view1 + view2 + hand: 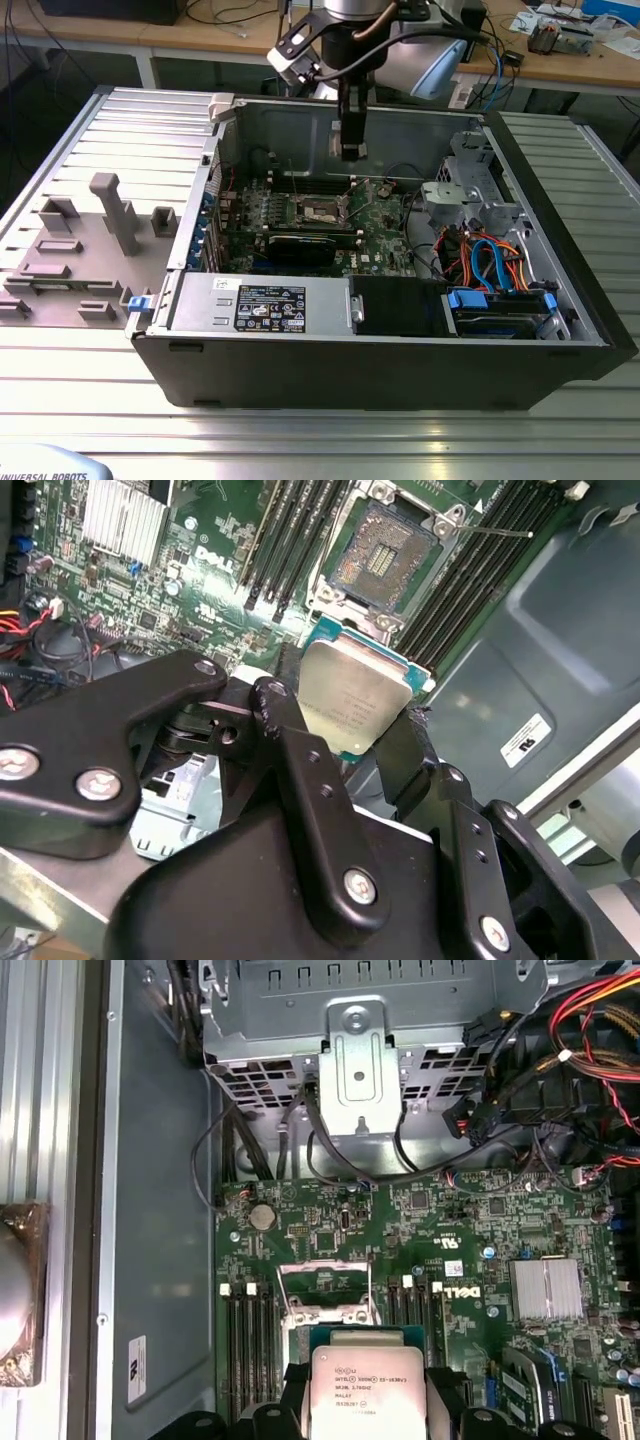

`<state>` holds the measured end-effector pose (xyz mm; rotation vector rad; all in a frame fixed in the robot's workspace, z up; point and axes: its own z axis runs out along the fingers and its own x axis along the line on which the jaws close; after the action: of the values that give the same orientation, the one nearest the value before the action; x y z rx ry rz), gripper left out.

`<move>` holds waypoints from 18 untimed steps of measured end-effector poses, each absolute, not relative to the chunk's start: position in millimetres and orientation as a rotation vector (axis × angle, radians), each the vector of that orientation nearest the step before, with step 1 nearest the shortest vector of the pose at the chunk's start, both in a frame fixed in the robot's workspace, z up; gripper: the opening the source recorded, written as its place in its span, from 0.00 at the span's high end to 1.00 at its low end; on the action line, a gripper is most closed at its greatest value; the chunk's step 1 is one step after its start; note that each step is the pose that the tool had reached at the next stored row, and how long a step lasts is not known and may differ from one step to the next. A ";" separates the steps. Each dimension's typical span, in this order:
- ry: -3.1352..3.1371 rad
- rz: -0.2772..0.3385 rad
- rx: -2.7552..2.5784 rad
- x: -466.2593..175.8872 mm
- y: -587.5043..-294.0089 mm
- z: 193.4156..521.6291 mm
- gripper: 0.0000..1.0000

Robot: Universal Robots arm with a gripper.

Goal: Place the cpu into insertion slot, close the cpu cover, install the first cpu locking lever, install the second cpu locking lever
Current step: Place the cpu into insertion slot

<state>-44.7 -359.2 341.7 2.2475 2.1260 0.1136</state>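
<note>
1. Jaws: narrow, clamped on opposite edges of the cpu (pixel 355 695), its metal top visible in both wrist views.
2. Cpu: held in the air above the motherboard (pixel 380 235), apart from the insertion slot (pixel 392 552).
3. Insertion slot: uncovered, dark centre bare; in the exterior view, at 7 o'clock from the jaws.
4. Computer case (pixel 400 370): open, lying on the counter (pixel 300 440).

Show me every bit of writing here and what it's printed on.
Pale silver-grey square cpu, clamped in the black gripper: dark print lines, too small to quote.
Green circuit board: white brand mark, tiny part codes.
Silver power-supply box: black-and-white label, unreadable.
Grey case wall: white sticker, unreadable.
</note>
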 end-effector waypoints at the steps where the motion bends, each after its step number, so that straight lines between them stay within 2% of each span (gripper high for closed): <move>1: 2.121 0.113 2.252 -44.7 -359.2 341.2 0.46; 18: 2.049 0.111 2.315 -45.8 -359.2 338.6 0.46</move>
<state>-45.8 -359.2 338.6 2.3150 2.0488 0.1108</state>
